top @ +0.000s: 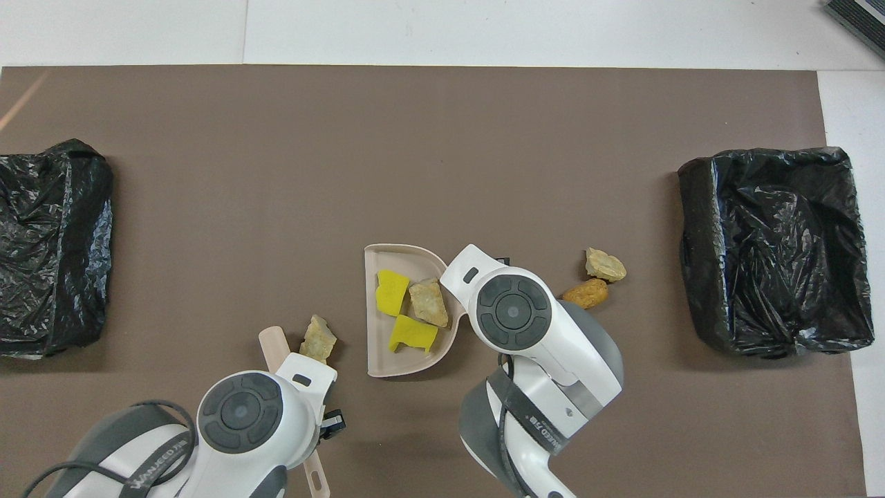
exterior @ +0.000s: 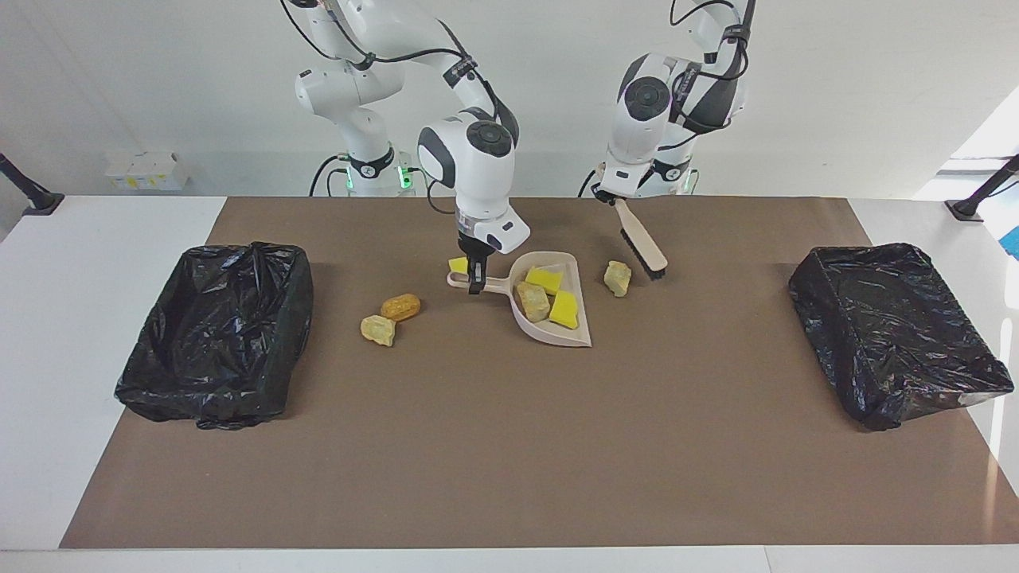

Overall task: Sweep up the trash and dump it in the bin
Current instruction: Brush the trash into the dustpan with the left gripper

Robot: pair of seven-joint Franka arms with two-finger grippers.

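The left claw (exterior: 617, 199) is up over the strip of table (exterior: 509, 446) nearest the robots, clamped on the handle of the brush (exterior: 642, 249), which hangs at a slant with its bristle end low beside a loose beige lump (exterior: 617, 278). From the facing view the brush looks just clear of that lump, not touching it. In the overhead view the left arm's wrist covers most of the brush, so only its two ends poke out.

The right claw (exterior: 475, 280) is a little above the table, pinched shut on the handle of the dustpan (exterior: 579, 337). The pan sits flat around the middle of the table, open edge pointing toward the left arm's end. Just beside the claw, on its robot side, there's a small yellow chunk (exterior: 457, 265), mostly hidden.

Inside the pan: two yellow sponge pieces (top: 393, 292) and one beige lump (top: 429, 303), bunched together.

Toward the right arm's end, a bit farther out than the pan handle, the orange-brown bread lump (top: 585, 293) and another beige piece (top: 605, 265) lie touching or nearly so, still on the bare mat.

Each end of the table has a black-bagged bin, one at the right arm's end (exterior: 219, 330) and one at the left arm's end (exterior: 896, 326). Can't see any trash in either.
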